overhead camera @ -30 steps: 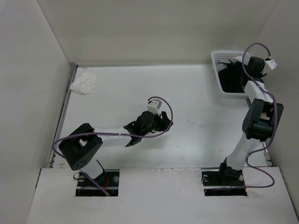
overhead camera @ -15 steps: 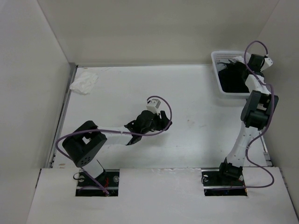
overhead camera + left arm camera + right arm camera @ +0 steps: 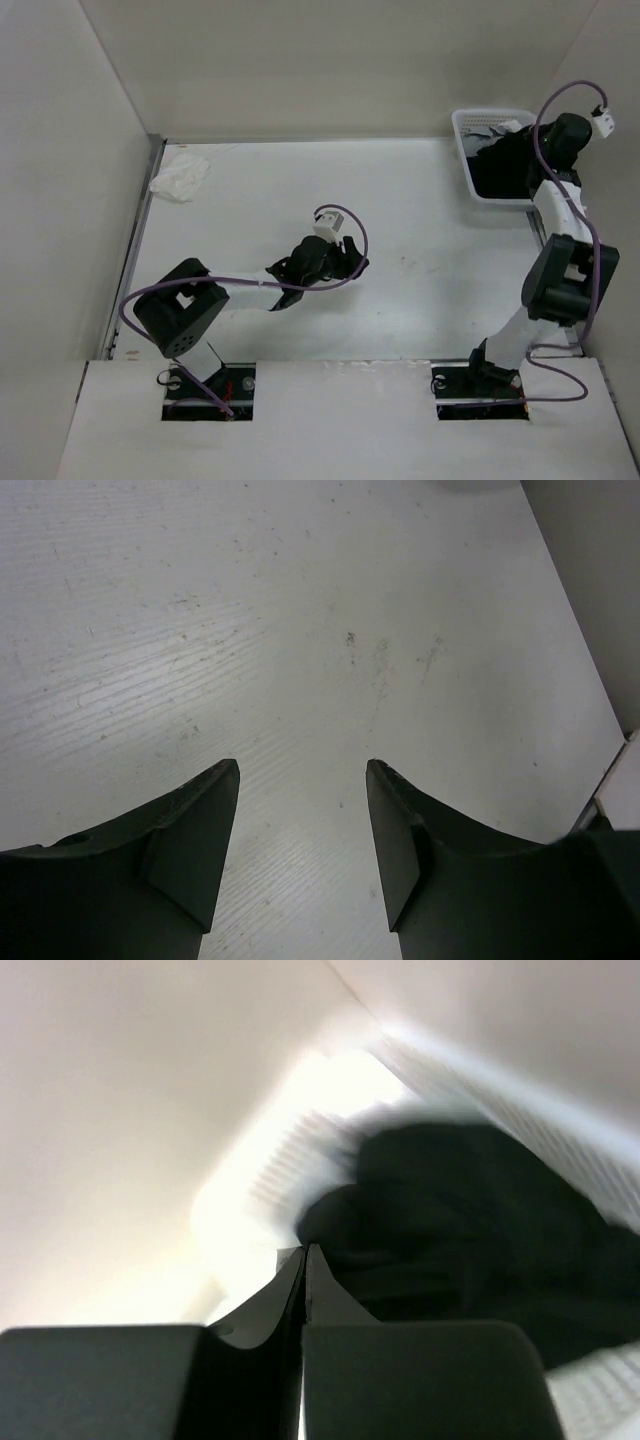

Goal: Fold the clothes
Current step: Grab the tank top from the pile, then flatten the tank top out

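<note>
At the far right corner of the desk (image 3: 420, 200), the clothes (image 3: 460, 1230), a black garment and some grey cloth, lie heaped in the white basket (image 3: 480, 116), where the right pincer (image 3: 303, 1255) sits at the heap's edge with its 2 jaws pressed flat together and no fabric clearly caught between them. Mid-desk, the left pincer (image 3: 302, 768) hangs spread wide over the desk surface, holding nothing. Doing this step well likely means taking a firm bite of a hem, then lifting slowly toward open desk.
</note>
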Available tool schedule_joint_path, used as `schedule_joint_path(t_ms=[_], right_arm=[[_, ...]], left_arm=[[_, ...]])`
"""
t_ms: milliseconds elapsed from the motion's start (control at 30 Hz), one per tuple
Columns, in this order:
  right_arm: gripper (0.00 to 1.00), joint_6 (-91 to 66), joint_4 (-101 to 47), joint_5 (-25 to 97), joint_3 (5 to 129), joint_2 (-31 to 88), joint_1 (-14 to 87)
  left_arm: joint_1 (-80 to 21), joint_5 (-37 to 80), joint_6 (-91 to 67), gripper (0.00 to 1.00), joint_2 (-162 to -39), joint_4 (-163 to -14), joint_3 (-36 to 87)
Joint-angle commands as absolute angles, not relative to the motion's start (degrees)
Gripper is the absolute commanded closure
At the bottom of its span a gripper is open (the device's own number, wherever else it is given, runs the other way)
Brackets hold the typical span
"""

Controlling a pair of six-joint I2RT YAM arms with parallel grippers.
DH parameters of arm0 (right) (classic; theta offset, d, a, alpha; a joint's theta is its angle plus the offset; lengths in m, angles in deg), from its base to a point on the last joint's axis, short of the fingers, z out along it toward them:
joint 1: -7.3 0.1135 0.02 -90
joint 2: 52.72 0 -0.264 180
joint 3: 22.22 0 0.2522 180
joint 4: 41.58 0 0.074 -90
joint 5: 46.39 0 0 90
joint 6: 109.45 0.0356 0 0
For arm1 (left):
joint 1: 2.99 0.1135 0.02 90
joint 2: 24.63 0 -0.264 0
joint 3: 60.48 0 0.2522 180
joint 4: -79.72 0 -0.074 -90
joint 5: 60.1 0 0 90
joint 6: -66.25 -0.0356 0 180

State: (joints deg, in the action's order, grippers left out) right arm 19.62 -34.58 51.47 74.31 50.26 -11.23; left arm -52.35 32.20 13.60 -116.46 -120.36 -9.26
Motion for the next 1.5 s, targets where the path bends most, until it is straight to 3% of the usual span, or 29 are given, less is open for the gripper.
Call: schedule_joint_path(t_ms=[0, 267, 533, 767, 900, 967, 1133, 1200, 1267, 1367, 1433, 1467], right_arm=[[1.00, 18.71, -53.38, 51.51, 70.22, 29.50, -5.08], [1.00, 9.75, -52.34, 50.64, 72.31, 8.47, 15.66], [0.99, -14.84, -52.34, 58.70, 77.68, 0.88, 53.26], [0.99, -4.36, -55.31, 59.62, 63.73, 10.88, 49.37], [0.97, 4.45, -62.60, 51.63, 60.10, 26.95, 43.83], [0.94, 6.21, -66.12, 45.57, 65.25, 39.76, 39.62], [0.79, 13.68, -51.60, 41.67, 88.45, 57.83, 31.52], [0.63, 13.51, -44.64, 42.81, 92.08, 58.20, 30.98], [0.56, 12.03, -41.54, 45.18, 88.78, 55.14, 30.98], [0.71, 10.52, -38.11, 49.31, 75.35, 46.01, 34.31], [0.91, 11.22, -37.05, 49.94, 63.58, 38.80, 38.35], [0.95, 11.92, -36.87, 49.76, 57.44, 35.29, 41.32]], left_arm=[[-51.37, 32.00, 13.78, 0.48, -114.99, -123.70, -9.71], [-46.19, 34.11, 15.89, 0.48, -107.44, -123.26, -13.05], [-31.97, 38.07, 19.75, 0.47, -82.24, -112.65, -18.59], [-24.58, 37.37, 22.22, 0.46, -75.35, -106.39, -21.83], [-22.54, 36.66, 23.01, 0.46, -76.31, -106.21, -23.42], [-23.06, 37.19, 22.49, 0.46, -77.19, -106.21, -23.69], [-27.10, 38.68, 20.47, 0.46, -80.35, -105.59, -23.78], [-29.65, 40.61, 19.59, 0.46, -82.19, -105.33, -23.86], [-31.67, 41.93, 18.36, 0.46, -84.47, -105.33, -23.52], [-34.31, 43.25, 16.60, 0.47, -89.48, -103.49, -21.85], [-35.11, 43.61, 16.33, 0.48, -93.00, -101.64, -20.79], [-35.11, 43.78, 16.59, 0.48, -94.66, -100.85, -20.61]])
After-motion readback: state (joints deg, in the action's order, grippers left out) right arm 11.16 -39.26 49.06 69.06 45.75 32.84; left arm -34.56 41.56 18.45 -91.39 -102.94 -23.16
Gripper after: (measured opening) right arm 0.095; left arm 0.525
